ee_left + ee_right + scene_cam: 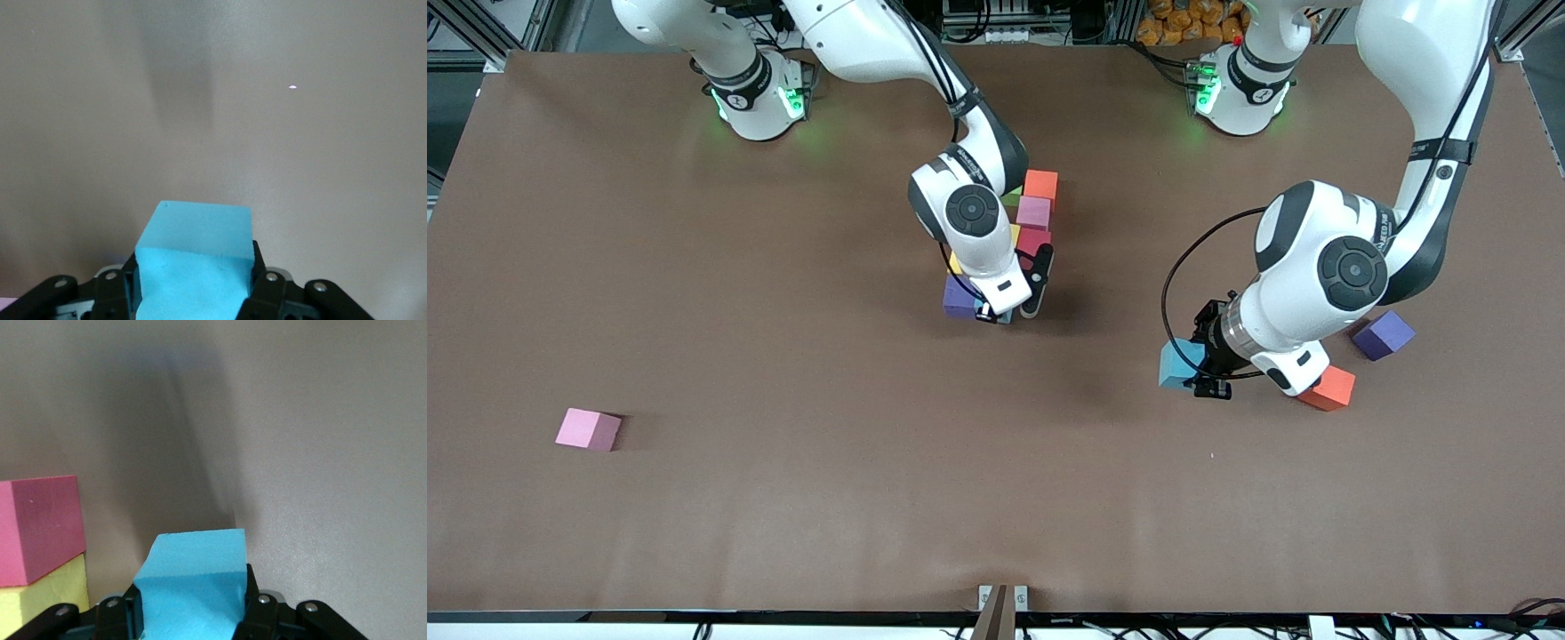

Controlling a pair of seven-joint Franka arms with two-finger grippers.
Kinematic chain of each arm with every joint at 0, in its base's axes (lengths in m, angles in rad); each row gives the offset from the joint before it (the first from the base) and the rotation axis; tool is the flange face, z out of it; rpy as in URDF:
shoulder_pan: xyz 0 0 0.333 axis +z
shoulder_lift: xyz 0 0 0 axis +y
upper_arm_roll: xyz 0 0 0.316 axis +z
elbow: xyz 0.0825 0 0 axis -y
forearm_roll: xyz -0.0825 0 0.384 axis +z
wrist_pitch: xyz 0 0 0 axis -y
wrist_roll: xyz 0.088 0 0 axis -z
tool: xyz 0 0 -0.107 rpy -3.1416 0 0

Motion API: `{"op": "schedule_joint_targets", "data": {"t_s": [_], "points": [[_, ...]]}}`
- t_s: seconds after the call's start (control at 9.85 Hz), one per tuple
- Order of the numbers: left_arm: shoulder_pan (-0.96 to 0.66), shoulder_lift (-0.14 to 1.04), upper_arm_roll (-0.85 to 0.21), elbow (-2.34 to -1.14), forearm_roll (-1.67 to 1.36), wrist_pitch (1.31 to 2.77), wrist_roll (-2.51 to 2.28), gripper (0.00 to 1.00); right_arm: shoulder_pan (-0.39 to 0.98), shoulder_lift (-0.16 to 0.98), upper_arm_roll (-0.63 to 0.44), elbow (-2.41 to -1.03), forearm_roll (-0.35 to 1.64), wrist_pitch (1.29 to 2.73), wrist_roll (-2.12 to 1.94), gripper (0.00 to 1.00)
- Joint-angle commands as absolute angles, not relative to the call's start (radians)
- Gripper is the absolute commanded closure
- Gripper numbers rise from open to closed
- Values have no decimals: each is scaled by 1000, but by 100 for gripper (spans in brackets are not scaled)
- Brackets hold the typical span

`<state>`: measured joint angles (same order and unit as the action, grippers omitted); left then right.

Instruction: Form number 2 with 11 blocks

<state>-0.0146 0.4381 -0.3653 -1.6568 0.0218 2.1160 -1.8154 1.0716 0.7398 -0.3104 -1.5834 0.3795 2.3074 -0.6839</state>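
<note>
While the brown matte table [783,498] lay broad and flat beneath both white arms, the unfinished number 2 [1024,233] stood near the middle of it, toward the edge where the bases were mounted. It was a cluster of soft foam cubes with square, dull faces: an orange block [1041,184] at the end nearest the bases, then a pink one [1034,212], a red one [1033,240], yellow [955,263] and a purple block [959,300] at the end nearest the front camera. Its long axis ran from the bases' edge toward the front edge.

The right pincer [1003,314] was at that nearer end, clamped on a sky-blue cube [193,577] beside the purple one. The left pincer [1197,372] hung over the table toward the left arm's end, clamped on another sky-blue cube [1180,363]. Near it lay a loose orange cube [1328,388] and a loose purple cube [1384,334]. A lone pink cube [588,429] sat toward the right arm's end, nearer the front edge.
</note>
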Motion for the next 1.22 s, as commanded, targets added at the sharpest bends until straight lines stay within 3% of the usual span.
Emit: {"op": "schedule_joint_targets", "data": {"t_s": [0.0, 0.3, 0.41, 0.81, 1.12], "points": [[-3, 414, -376, -1669, 31, 2100, -1804, 100, 1092, 738, -325, -1601, 351, 2324, -646, 87], [-3, 416, -376, -1669, 31, 2100, -1802, 100, 1094, 745, -325, -1601, 350, 2335, -621, 87], [-3, 417, -376, -1669, 31, 2100, -1802, 100, 1100, 749, -325, -1601, 350, 2341, -605, 83], [-3, 420, -376, -1669, 31, 2100, -1789, 100, 1101, 750, -325, -1600, 347, 2350, -560, 0], [-3, 420, -376, -1667, 31, 2100, -1787, 100, 1101, 755, -325, -1600, 325, 2355, -560, 2]]}}
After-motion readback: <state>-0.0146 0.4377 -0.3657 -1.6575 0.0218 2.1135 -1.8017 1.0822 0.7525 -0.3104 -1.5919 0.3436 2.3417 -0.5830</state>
